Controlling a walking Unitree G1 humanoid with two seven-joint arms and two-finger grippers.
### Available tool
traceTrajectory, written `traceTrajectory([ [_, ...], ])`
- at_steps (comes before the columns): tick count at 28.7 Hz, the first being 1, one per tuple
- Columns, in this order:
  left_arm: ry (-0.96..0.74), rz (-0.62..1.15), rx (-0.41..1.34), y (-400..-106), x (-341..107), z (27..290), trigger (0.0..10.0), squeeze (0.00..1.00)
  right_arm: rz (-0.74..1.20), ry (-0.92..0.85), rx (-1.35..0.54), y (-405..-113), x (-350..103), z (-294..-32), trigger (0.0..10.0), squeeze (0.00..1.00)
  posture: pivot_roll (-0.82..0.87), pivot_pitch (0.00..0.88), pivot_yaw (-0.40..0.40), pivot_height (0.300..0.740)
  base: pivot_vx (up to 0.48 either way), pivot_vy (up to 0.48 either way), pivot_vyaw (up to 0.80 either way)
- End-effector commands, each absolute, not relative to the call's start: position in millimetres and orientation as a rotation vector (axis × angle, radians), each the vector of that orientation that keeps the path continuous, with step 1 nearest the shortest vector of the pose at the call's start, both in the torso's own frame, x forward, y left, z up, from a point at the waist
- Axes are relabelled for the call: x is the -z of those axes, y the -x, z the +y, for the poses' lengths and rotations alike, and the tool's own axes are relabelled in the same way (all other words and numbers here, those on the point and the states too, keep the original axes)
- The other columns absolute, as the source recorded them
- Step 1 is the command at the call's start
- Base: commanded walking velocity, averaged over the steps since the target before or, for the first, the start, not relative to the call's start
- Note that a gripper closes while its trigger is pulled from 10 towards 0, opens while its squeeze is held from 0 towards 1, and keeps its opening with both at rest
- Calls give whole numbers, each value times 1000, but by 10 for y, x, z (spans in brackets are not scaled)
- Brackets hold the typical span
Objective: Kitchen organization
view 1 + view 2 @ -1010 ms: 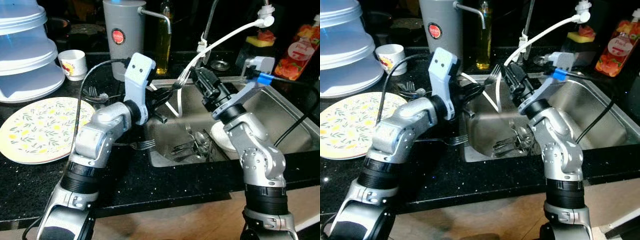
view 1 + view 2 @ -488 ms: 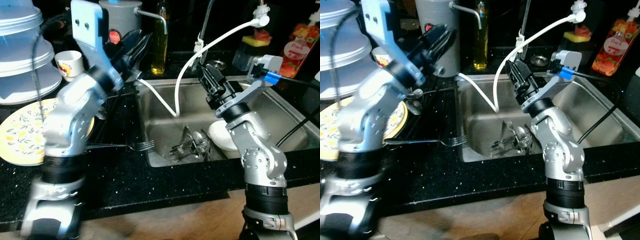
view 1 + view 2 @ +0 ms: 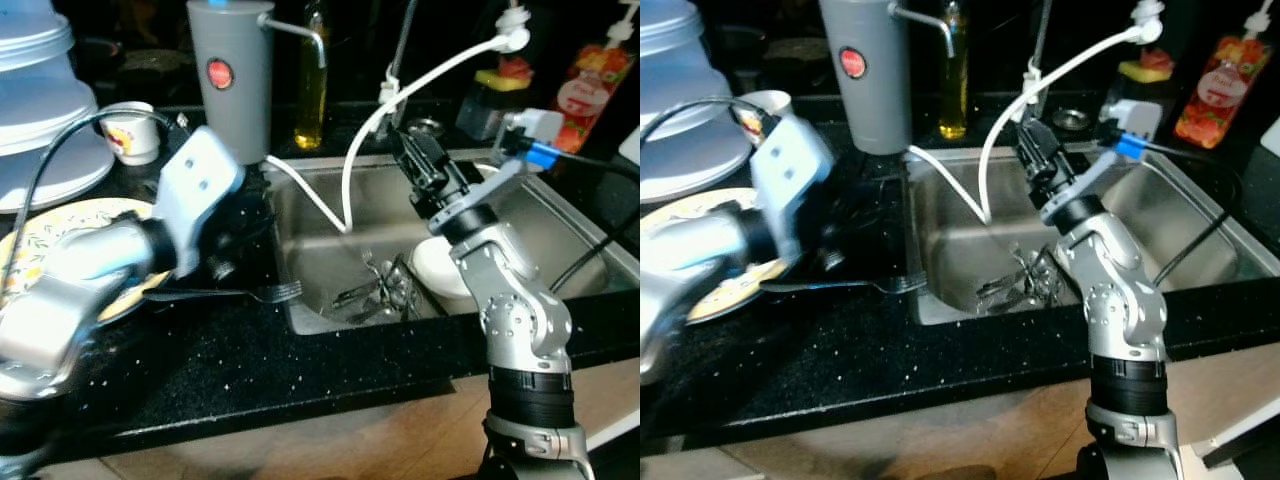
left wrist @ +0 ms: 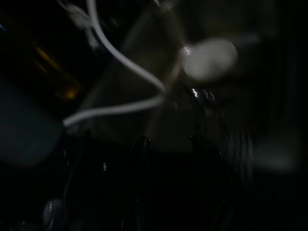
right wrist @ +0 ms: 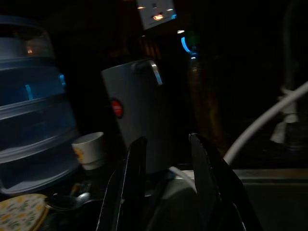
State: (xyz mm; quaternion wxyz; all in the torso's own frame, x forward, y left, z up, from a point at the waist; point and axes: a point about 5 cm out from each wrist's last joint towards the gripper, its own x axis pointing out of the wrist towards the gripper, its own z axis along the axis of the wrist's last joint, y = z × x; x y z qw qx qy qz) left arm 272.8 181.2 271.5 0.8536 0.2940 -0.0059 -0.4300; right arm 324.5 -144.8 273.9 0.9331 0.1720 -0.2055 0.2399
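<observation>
Over the steel sink (image 3: 560, 235), the right tool (image 3: 408, 150) points up, spread empty; left tool (image 4: 168, 144) spread, blurred.

My two silver arms, black at the joints.
Each silver metal arm (image 3: 505, 290) runs in rounded segments split by ribbed black collars. A pale blue-white camera block (image 3: 197, 183) with two dark dots sits on my left wrist; a white block with a blue plug (image 3: 531, 152) and black cable on my right. Long black fingers (image 5: 134, 178).
</observation>
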Motion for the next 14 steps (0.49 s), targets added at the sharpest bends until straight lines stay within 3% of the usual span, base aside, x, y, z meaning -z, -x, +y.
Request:
traceTrajectory([
  [1, -654, 33, 909, -2744, -2719, 1956, 10000, 0, -437, -356, -495, -3261, -2757, -1443, 10000, 0, 158, 10, -33, 740, 0, 0, 0],
  [9, -466, 200, 1005, -2994, -2710, 2237, 10000, 0, -439, -385, -505, -3288, -2759, -1406, 10000, 0, 168, 2, -25, 740, 0, 0, 0],
  [13, -409, 204, 1061, -3022, -2734, 2184, 10000, 0, -438, -389, -507, -3286, -2757, -1402, 10000, 0, 166, 3, -19, 740, 0, 0, 0],
  [14, -423, 213, 1179, -2979, -2717, 2075, 10000, 0, -379, -334, -602, -3248, -2660, -1298, 10000, 0, 157, 3, -15, 740, 0, 0, 0],
])
